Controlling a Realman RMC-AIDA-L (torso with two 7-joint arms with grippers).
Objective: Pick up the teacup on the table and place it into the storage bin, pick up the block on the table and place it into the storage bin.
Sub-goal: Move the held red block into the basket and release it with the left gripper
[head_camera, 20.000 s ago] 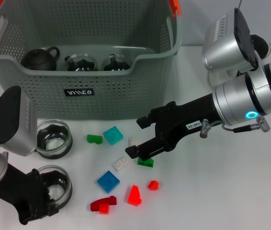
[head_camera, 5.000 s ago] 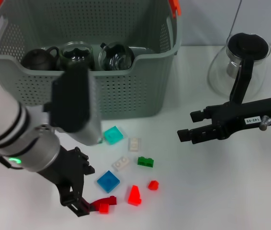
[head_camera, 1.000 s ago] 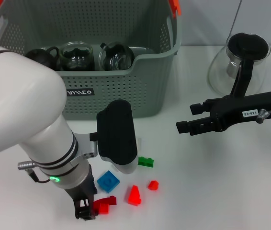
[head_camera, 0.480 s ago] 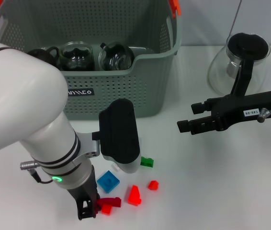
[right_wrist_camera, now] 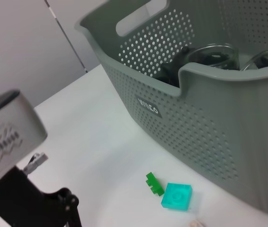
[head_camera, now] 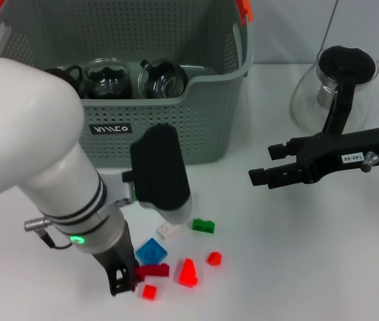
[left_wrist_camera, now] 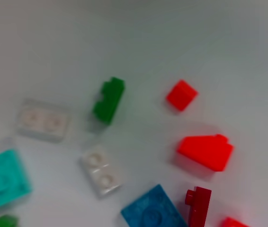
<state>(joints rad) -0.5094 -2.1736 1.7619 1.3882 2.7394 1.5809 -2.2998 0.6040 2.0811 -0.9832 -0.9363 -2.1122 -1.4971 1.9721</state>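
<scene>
Apparently, the dark red block (head_camera: 152, 271) was pinched in the left gripper (head_camera: 128, 277) near the table's (head_camera: 296, 267) front edge, though contact was partly hidden. Light, stiff and smooth, it was best clamped across flat sides. The right gripper (head_camera: 259, 175), spread and empty, was parked beside the storage bin (head_camera: 176, 127).

Scattered blocks (head_camera: 188, 271) probably crowd the left end effector (head_camera: 126, 277).

Scattered blocks on white table (left_wrist_camera: 138, 33). Green block (left_wrist_camera: 109, 100) near centre, small red cube (left_wrist_camera: 181, 94) well apart from it. Bright red wedge (left_wrist_camera: 206, 151) just above dark red block (left_wrist_camera: 198, 206). Blue block (left_wrist_camera: 153, 210) beside dark red one. Two clear blocks (left_wrist_camera: 43, 120) (left_wrist_camera: 101, 171), teal block (left_wrist_camera: 1, 178) at frame edge.
</scene>
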